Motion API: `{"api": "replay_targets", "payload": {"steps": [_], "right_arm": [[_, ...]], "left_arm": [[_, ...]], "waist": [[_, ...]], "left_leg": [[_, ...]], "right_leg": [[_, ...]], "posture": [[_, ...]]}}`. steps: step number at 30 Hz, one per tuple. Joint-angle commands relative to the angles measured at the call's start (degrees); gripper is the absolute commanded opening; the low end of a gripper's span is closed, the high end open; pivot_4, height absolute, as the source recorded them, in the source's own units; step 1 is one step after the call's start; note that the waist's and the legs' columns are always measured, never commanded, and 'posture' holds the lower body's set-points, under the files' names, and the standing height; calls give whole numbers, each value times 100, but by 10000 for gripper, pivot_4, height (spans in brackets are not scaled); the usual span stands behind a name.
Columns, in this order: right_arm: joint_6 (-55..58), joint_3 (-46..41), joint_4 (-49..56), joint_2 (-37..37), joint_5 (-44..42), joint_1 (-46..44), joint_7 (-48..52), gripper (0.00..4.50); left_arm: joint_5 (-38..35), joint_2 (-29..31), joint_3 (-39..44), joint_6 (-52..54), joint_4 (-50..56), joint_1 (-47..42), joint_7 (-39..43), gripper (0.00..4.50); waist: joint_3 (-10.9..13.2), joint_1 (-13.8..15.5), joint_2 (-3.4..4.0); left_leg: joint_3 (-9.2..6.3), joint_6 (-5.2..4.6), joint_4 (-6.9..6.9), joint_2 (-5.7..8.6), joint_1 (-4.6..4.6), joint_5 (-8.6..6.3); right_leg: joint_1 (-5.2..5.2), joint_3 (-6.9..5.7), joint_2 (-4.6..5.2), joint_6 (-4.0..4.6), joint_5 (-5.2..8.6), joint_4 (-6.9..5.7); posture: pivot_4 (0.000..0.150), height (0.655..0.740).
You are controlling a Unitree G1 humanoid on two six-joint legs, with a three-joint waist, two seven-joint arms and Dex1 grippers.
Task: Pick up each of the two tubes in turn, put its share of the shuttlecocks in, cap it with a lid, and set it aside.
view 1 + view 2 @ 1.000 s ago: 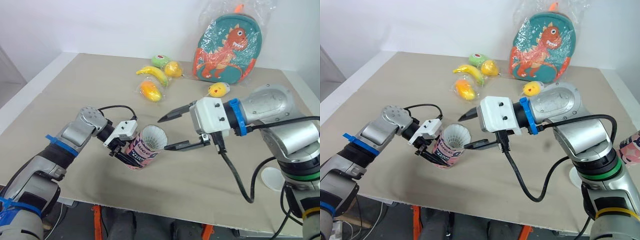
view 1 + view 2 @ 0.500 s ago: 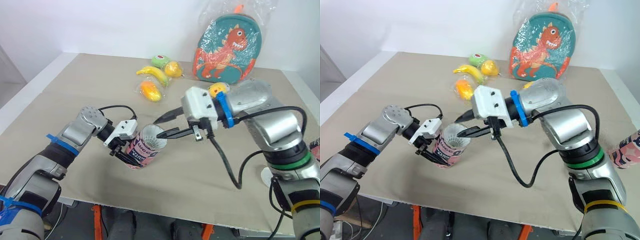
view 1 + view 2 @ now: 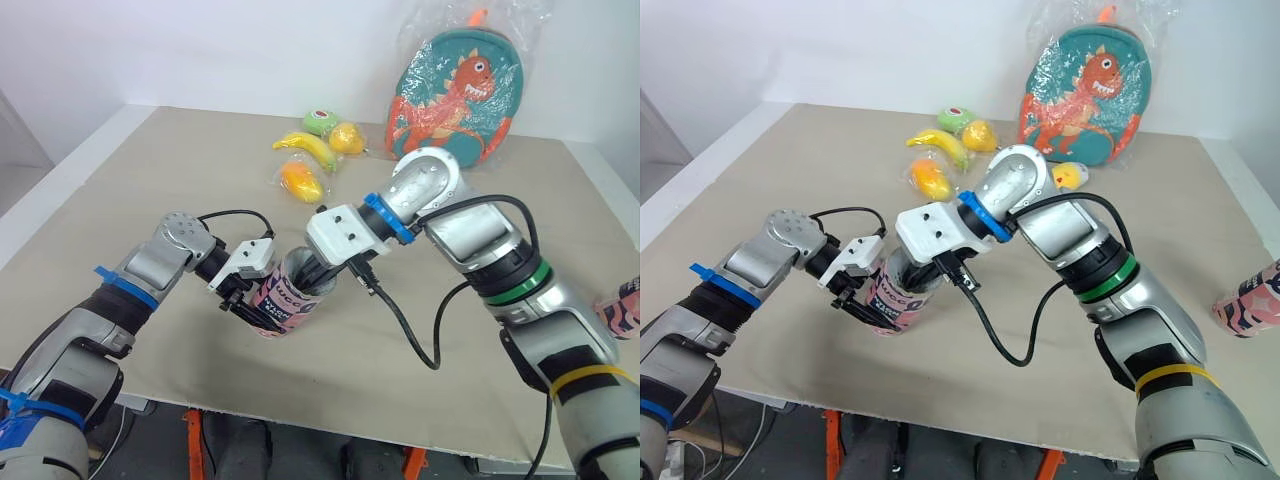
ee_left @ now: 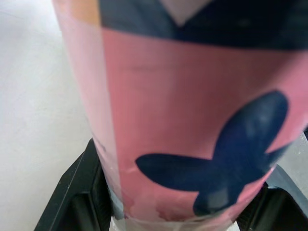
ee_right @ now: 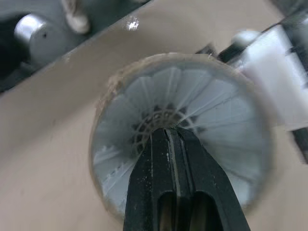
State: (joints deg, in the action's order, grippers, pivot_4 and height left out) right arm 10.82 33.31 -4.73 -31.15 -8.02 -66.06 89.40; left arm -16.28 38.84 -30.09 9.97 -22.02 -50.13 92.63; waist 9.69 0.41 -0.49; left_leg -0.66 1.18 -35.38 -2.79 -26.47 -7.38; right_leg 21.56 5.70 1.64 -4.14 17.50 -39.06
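Left eye view, contents as seen from beside the table (image 3: 150,180): one pink patterned tube (image 3: 292,300), tilted, open mouth facing the right arm, near the front edge; left gripper (image 3: 245,298), black fingers clamped across the tube's lower body, one on each side. Right gripper (image 5: 169,139), fingers pressed together, tips reaching into the tube's mouth, inside the white feather skirt of a shuttlecock (image 5: 211,96) seated within. Second pink tube (image 3: 1252,300), at the table's right edge, well apart from both grippers. Far side of the table: dinosaur backpack (image 3: 455,95) in clear plastic; beside it a banana (image 3: 305,148), an orange fruit (image 3: 300,182), a green fruit (image 3: 320,122) and a yellow fruit (image 3: 347,138), all wrapped
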Motion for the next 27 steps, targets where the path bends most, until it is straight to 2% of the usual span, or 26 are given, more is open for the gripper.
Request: {"api": "replay_targets", "payload": {"steps": [1,7,11,15,17,19,23,27], "right_arm": [[-483,269,-647,412,309,-407,304,438],[-610,598,-1410,1062,347,-441,309,438],[-581,570,-1522,1086,207,-483,310,438],[-30,52,-1505,779,-698,-906,310,438],[70,96,-1407,386,-1106,-969,310,438],[39,193,-1303,-21,-1302,-978,310,438],[102,170,-1107,-725,-1607,-1057,310,438],[110,-494,-1001,-1142,-1568,-883,278,438]], "left_arm": [[193,-112,40,-17,-89,-2,-13,27107],[215,-60,145,55,5,86,-13,27107],[222,-23,225,124,102,164,-13,27107],[265,-30,291,145,127,217,-13,27107],[295,-61,311,141,104,212,-13,27107],[316,-91,321,130,75,200,-13,27107],[334,-135,321,90,15,181,-13,27107],[356,-241,376,93,24,195,-13,27107]], "waist": [[0,-1,1],[0,-7,-1],[-4,-25,2],[-2,-25,3],[0,-16,3],[0,5,3],[2,12,0],[4,13,5]], "left_leg": [[-2,1,0,-8,3,3],[0,7,1,-22,3,8],[11,8,8,-65,37,8],[14,9,11,-76,39,8],[15,13,12,-76,28,11],[17,17,11,-74,6,13],[31,17,10,-44,-12,14],[34,16,11,-49,-12,14]], "right_leg": [[1,-2,-10,-1,-1,-3],[-3,-9,-17,0,-1,-3],[-13,-11,-49,21,-10,-9],[-8,-8,-57,33,-16,-9],[1,-8,-55,46,-24,-9],[19,-11,-50,63,-34,-9],[27,-4,-19,39,-19,-3],[35,-4,-22,42,-22,-4]], "posture": [[1500,7302],[1500,7302],[1500,7302],[1500,7302],[1500,7302],[1500,7302],[1500,7302],[1500,7302]]}}
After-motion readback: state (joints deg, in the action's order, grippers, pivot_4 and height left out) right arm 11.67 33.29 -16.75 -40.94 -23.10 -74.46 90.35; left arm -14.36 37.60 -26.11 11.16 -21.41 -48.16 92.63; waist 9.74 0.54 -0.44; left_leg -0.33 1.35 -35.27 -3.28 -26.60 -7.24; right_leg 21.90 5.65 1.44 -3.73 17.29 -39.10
